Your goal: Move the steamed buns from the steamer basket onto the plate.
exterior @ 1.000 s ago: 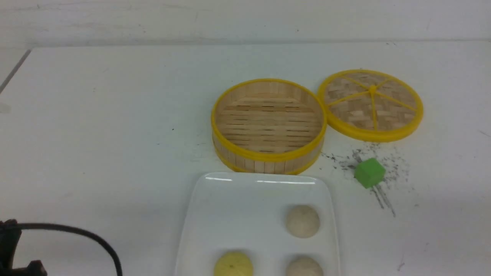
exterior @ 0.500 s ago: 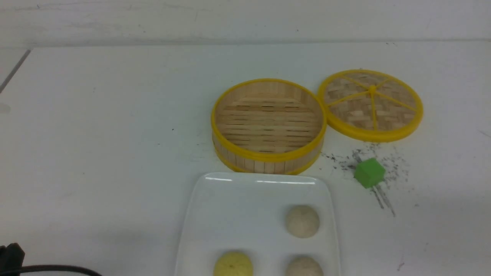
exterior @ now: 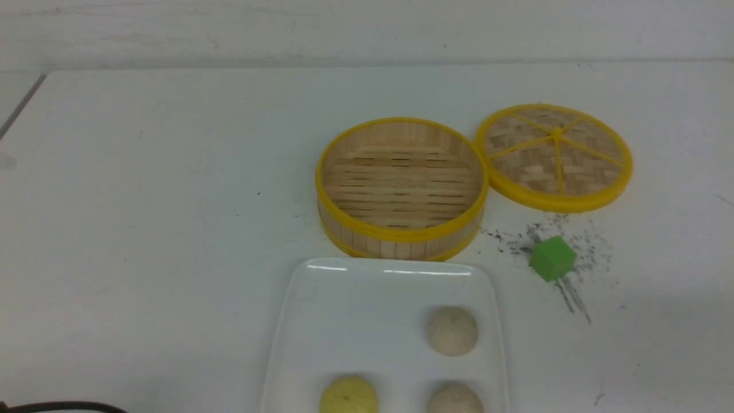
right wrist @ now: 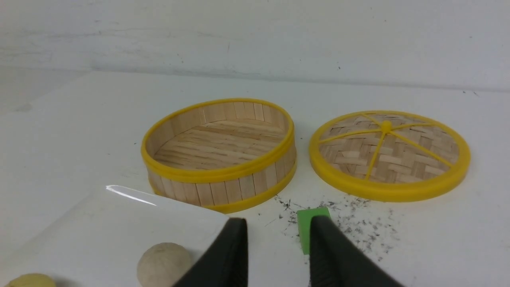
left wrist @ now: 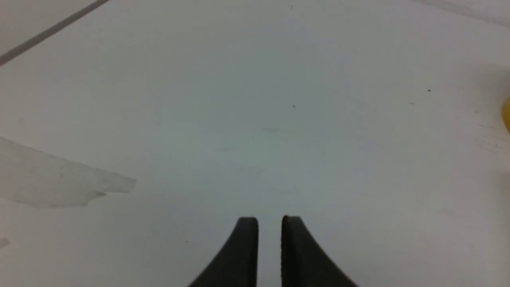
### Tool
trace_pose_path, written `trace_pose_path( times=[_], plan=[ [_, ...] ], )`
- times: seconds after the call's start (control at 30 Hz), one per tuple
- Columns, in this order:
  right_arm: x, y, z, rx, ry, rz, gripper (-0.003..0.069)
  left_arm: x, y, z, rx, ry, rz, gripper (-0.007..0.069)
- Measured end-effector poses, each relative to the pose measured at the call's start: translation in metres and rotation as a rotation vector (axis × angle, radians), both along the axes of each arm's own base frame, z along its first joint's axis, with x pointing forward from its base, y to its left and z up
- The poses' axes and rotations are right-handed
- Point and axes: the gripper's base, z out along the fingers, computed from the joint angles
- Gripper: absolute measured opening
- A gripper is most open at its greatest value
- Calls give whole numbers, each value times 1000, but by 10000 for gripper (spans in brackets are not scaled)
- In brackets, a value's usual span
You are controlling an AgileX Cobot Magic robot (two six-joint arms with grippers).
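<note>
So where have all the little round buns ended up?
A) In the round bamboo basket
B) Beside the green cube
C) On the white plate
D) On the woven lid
C: all three buns, the yellow one and two beige ones, sit on the white plate.

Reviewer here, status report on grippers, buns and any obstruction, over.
Both grippers, left and right, open, holding nothing. Three buns on plate, steamer basket empty. Nothing seen blocking plate.
</note>
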Motion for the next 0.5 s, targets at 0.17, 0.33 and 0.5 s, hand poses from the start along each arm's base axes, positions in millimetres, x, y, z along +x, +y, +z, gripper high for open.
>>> trace_pose_path(
  times=[0.17,0.33,0.5],
  plan=[
    [0,0,0,0,0,0,242,0,0,0,0,1,0,125],
    [0,0,0,0,0,0,242,0,0,0,8,2,-2,125],
    [0,0,0,0,0,0,242,0,0,0,38,5,-11,125]
  ],
)
